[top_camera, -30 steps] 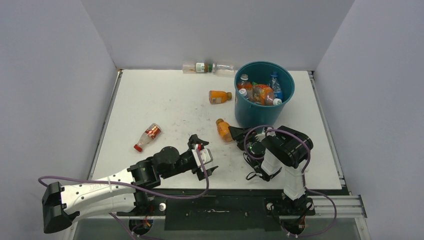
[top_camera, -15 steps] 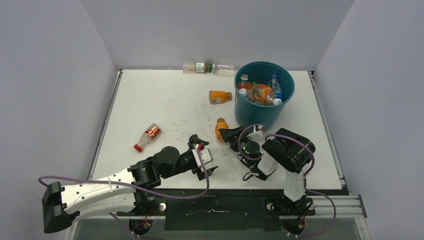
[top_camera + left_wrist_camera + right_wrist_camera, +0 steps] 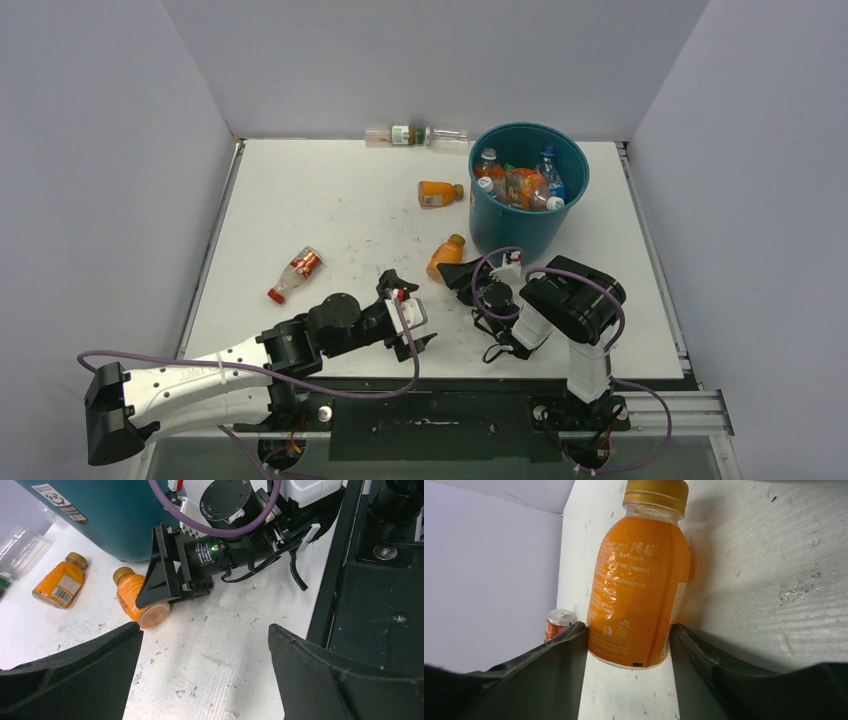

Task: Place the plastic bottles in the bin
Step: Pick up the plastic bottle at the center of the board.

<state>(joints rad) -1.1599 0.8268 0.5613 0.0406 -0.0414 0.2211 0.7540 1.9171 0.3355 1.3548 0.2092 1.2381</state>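
A small orange bottle (image 3: 446,258) (image 3: 639,590) lies on the table in front of the teal bin (image 3: 510,232) (image 3: 100,515). My right gripper (image 3: 459,272) (image 3: 626,630) is closing on its base end, a finger at each side. Several bottles (image 3: 520,185) lie inside the bin. My left gripper (image 3: 408,315) (image 3: 205,645) stands wide open over bare table, just left of the small orange bottle (image 3: 137,600). A second orange bottle (image 3: 440,193) (image 3: 59,581) lies left of the bin. A red-labelled bottle (image 3: 295,274) (image 3: 558,622) lies at the left.
Two clear bottles (image 3: 390,134) (image 3: 448,136) lie end to end against the back wall. Grey walls close in the white table on three sides. The arm bases and a black rail run along the near edge (image 3: 430,400).
My right gripper has reached left round the orange bottle and is closing on its base. The bottle has turned, its cap now pointing up-right. The left arm has stayed still.
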